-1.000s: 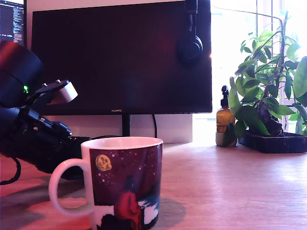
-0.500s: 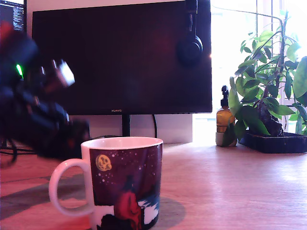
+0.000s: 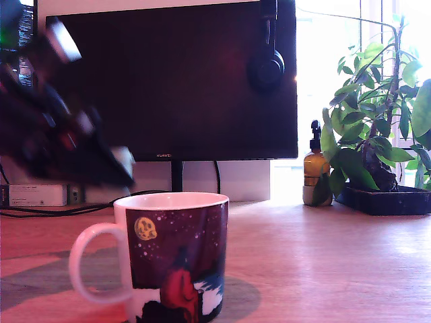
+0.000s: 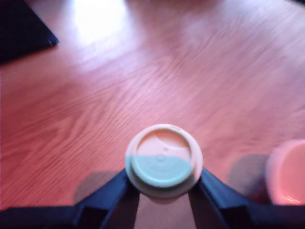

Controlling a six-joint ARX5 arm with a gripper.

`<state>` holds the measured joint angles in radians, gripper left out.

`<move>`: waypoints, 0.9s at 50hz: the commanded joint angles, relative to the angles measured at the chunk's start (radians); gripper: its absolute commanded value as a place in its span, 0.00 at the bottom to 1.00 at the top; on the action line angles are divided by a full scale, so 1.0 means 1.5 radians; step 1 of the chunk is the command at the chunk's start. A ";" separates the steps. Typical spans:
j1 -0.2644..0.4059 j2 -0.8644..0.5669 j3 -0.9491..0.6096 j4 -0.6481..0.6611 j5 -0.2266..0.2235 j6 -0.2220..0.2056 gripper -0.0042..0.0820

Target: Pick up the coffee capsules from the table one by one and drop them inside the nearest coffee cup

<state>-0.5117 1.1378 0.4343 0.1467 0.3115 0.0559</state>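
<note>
**A:** Wood-grain desk runs back to a dark monitor and a plant. How far along are you?

**B:** Mid-carry, I'd judge. Nearest you, the coffee cup stands at six o'clock in the exterior view; its inside is hidden from here, so I can't tell what it holds.

**A:** And your end effector?

**B:** It's pinching one coffee capsule, lifted off the desk, blurred at ten o'clock from the cup. You have yet to drop it. A pinkish rounded shape sits nearby; unclear.
</note>
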 commanded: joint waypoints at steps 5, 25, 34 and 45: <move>-0.001 -0.080 0.000 -0.077 0.014 -0.001 0.21; -0.043 -0.224 0.000 -0.169 0.014 -0.019 0.21; -0.099 -0.226 0.000 -0.172 0.011 -0.030 0.21; -0.154 -0.226 0.000 -0.173 -0.005 -0.055 0.21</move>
<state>-0.7326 0.8005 0.4343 -0.1207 0.3080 -0.0200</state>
